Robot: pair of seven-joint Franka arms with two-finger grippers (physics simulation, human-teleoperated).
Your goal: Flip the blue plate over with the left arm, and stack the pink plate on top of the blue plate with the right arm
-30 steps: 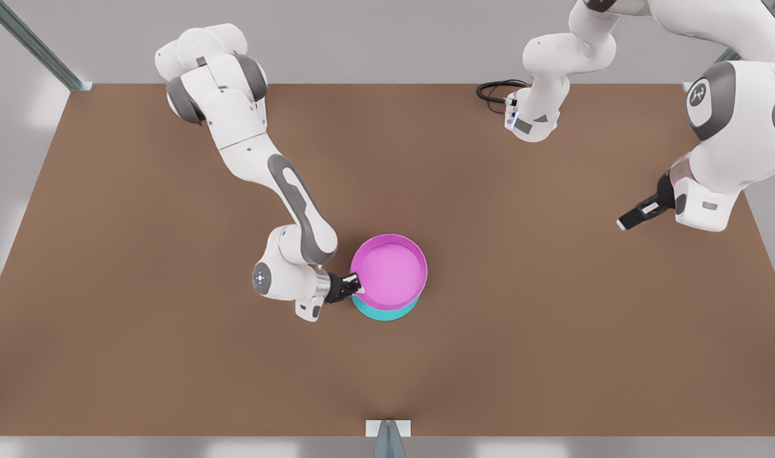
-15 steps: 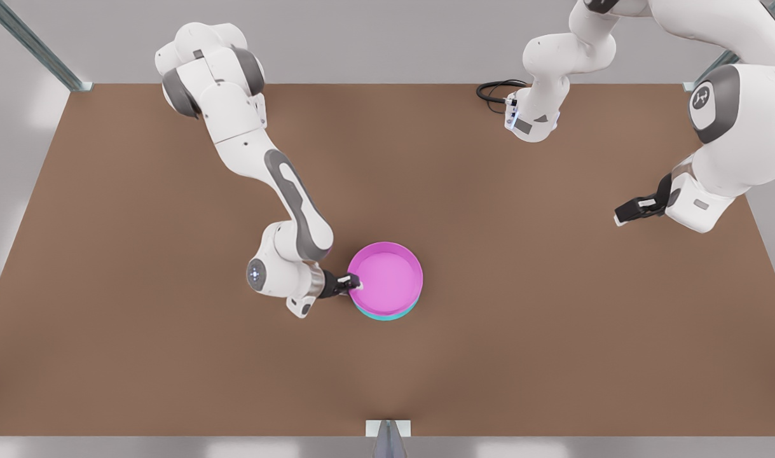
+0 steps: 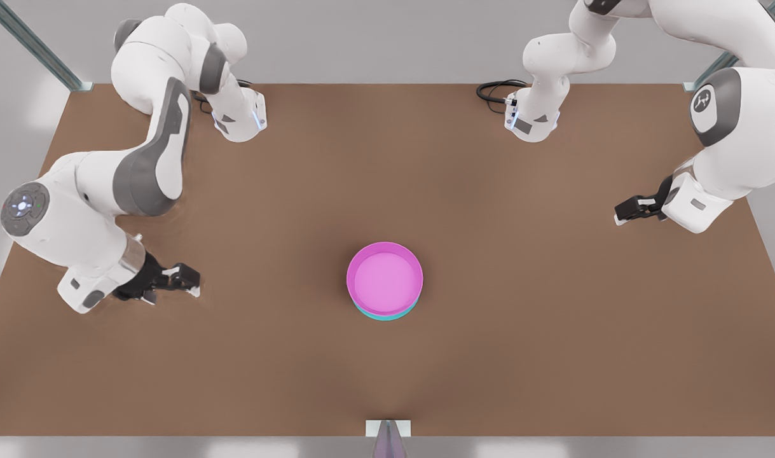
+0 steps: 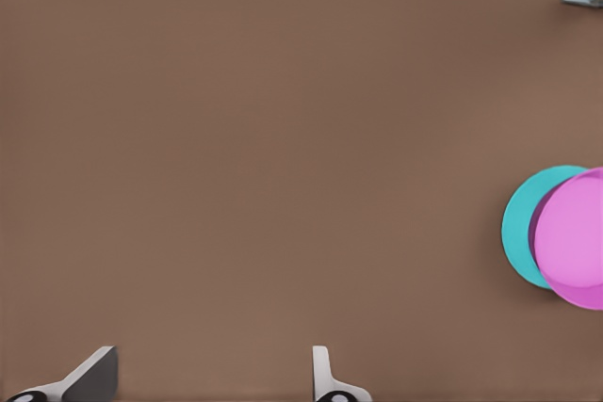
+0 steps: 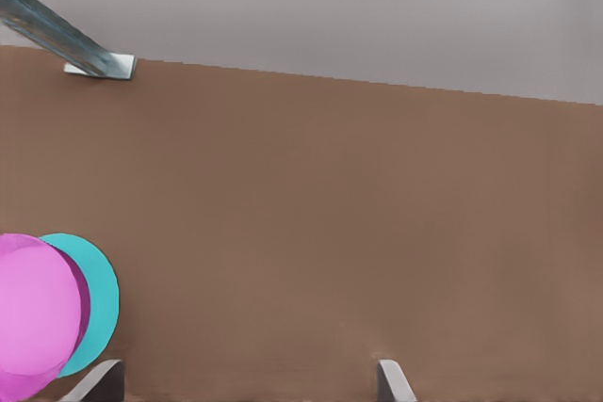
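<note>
The pink plate (image 3: 384, 278) sits stacked on the blue plate (image 3: 385, 313) mid-table (image 3: 489, 356), while the left gripper (image 3: 622, 213) and right gripper (image 3: 187, 283) hover well clear, fingers spread, empty.

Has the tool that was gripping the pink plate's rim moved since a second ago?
Yes. The right tool has let go and pulled far toward the front view's left, away from the pink plate, which sits on the blue plate.

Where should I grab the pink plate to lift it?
Pinch the pink plate by its raised rim from above, at the front view's left, nearest the open right tool. It sits open side up on the blue plate, rim and inside exposed.
</note>
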